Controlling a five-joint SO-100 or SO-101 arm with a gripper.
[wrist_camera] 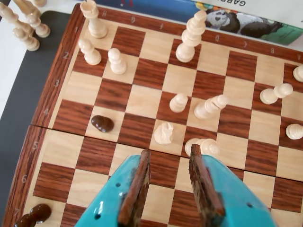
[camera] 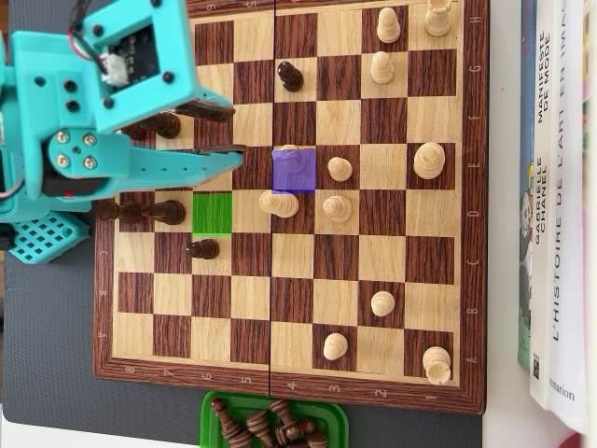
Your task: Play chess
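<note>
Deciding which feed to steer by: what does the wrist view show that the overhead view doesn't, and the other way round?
Only the wrist view shows the gap between the open gripper fingers and a light piece just ahead of them. Only the overhead view shows the green square, the purple square and the green tray of captured dark pieces. Both show the chessboard with light pieces standing on it.
</note>
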